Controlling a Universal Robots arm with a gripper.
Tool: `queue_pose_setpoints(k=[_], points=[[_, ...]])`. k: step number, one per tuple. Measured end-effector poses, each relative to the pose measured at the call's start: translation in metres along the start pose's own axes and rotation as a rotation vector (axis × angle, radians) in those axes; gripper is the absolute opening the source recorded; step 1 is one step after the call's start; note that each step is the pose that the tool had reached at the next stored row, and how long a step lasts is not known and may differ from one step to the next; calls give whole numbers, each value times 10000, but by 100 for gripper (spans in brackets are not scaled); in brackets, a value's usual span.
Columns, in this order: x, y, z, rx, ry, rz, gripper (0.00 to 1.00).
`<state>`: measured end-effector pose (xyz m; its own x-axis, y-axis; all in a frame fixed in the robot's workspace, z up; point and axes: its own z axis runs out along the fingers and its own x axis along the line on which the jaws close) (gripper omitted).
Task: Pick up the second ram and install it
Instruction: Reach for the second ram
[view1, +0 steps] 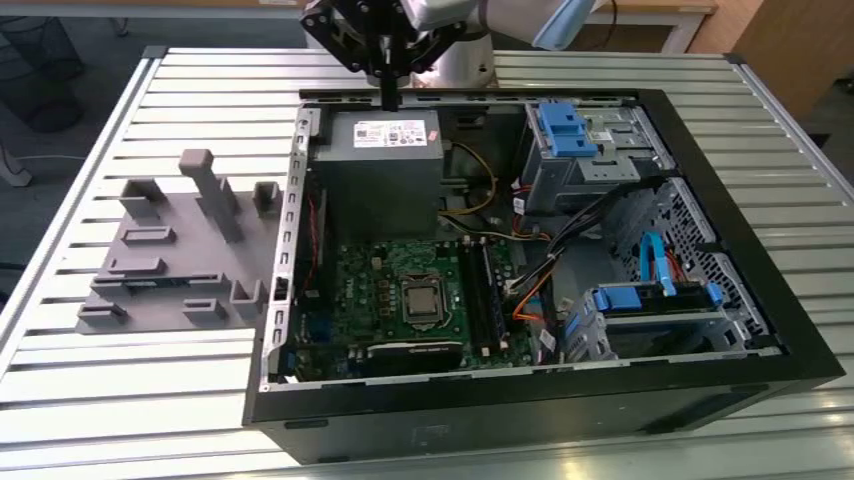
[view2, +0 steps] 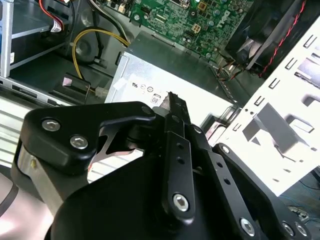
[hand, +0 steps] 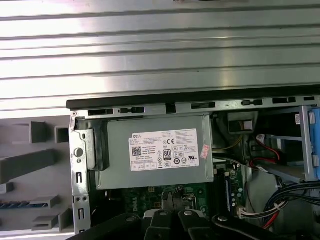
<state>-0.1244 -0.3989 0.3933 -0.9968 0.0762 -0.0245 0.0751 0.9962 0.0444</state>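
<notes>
Gripper (view1: 390, 98) is hovering over power supply (view1: 380, 140), fingers pinched narrow, apparently holding nothing. Second ram (view1: 138, 283) is lying in gray fixture (view1: 200, 180) toward exterior view's left, long axis running left-right.

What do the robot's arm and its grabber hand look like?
The gripper is black, made of chunky linked bars joined by shiny silver screws, and it narrows to a slim tip. The arm above it is a smooth silver-grey tube with a light blue cap.
</notes>
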Motion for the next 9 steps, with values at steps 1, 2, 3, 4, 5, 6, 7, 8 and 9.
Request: queue_pose_setpoints(k=[1, 2, 3, 4, 5, 6, 7, 8, 9], points=[[4, 0, 0, 0, 0, 0, 11], [8, -1, 0, 0, 0, 0, 11], [13, -1, -1, 1, 0, 0, 11], [17, -1, -1, 1, 0, 0, 11], [21, -2, 0, 0, 0, 0, 11], [26, -2, -1, 0, 0, 0, 11], [30, -2, -1, 1, 0, -1, 11], [35, -3, -1, 0, 0, 0, 11], [41, -3, -1, 0, 0, 0, 11]])
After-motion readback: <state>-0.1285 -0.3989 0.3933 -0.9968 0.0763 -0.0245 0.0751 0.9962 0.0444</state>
